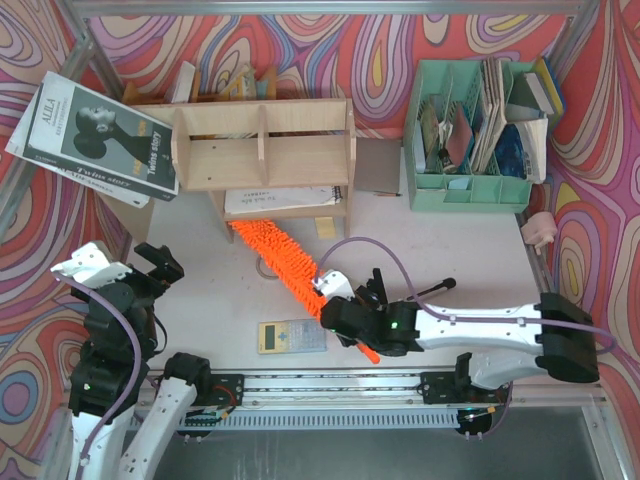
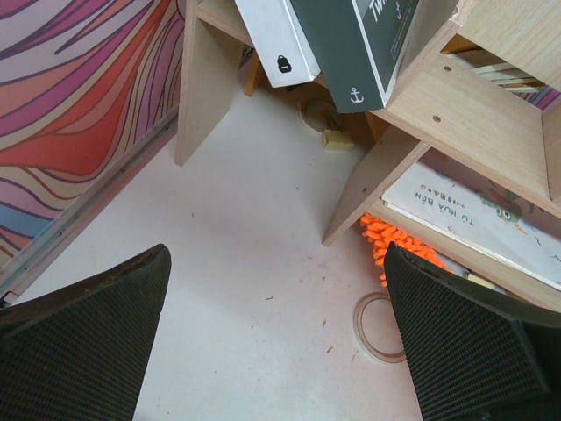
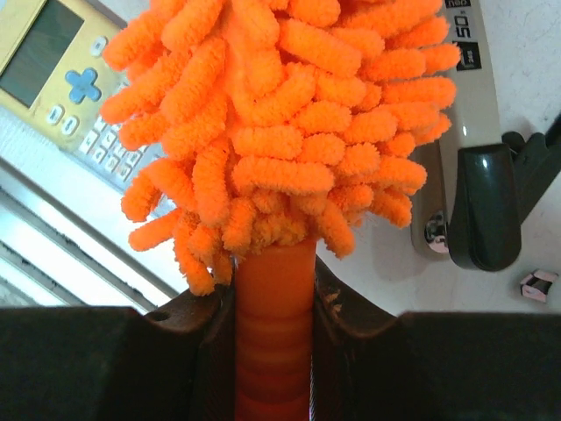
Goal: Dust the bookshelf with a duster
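Observation:
The plywood bookshelf (image 1: pixel 262 150) stands at the back centre of the table. The orange duster (image 1: pixel 280 262) is held slanted over the table. Its fluffy head reaches under the bookshelf's lower shelf and its handle points to the near right. My right gripper (image 1: pixel 345 312) is shut on the duster's handle (image 3: pixel 274 333), just below the fluffy head (image 3: pixel 280 114). My left gripper (image 1: pixel 155 265) is open and empty, to the left of the bookshelf and high over the table. In the left wrist view, a bookshelf leg (image 2: pixel 368 189) and the duster's tip (image 2: pixel 390 241) show between the fingers (image 2: pixel 88 333).
A yellow-grey calculator (image 1: pixel 292 337) lies by the near edge, left of my right gripper. A mint-green file organiser (image 1: pixel 475 140) stands at the back right. A large book (image 1: pixel 95 135) leans on the bookshelf's left end. A stapler (image 3: pixel 478 175) lies beside the duster. A tape ring (image 2: pixel 377 326) lies on the table.

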`<act>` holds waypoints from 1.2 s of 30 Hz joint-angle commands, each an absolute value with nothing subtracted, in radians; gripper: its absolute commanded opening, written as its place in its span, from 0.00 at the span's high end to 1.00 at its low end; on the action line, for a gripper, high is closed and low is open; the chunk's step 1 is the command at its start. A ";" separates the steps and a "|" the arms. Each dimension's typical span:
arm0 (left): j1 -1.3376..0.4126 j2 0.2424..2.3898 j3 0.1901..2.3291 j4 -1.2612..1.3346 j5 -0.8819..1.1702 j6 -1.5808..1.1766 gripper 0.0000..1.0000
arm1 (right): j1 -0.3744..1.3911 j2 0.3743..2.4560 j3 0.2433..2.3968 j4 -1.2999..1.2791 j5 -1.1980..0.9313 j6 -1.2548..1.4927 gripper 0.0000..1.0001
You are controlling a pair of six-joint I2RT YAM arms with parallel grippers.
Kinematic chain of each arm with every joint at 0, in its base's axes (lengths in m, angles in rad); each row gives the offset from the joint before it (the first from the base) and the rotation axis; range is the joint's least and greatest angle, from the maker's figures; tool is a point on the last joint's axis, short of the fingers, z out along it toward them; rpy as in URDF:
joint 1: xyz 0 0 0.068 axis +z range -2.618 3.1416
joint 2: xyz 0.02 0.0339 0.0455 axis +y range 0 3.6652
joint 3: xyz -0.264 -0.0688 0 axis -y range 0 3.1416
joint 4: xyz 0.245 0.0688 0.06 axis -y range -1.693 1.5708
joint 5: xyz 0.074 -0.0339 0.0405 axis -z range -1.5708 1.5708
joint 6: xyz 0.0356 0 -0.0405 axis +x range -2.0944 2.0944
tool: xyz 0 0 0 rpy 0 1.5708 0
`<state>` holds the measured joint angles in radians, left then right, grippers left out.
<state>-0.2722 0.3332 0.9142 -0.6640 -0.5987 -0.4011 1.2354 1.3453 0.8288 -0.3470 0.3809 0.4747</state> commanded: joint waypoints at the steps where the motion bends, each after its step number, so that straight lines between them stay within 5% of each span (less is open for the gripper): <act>1: -0.267 0.338 0.904 -0.662 -0.601 -0.409 0.01 | 1.242 1.244 0.793 -0.345 0.326 0.416 1.00; 20: -0.267 0.336 0.905 -0.667 -0.619 -0.407 0.02 | 1.320 1.135 0.738 -0.443 0.241 0.389 1.00; 36: -0.267 0.327 0.902 -0.669 -0.636 -0.410 0.02 | 1.405 0.914 0.855 -0.531 0.405 0.304 1.00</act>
<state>-0.2722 0.3332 0.9142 -0.6640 -0.6189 -0.4011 1.4014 0.9962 0.8040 -0.5095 0.3103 0.3363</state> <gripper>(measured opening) 0.985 0.330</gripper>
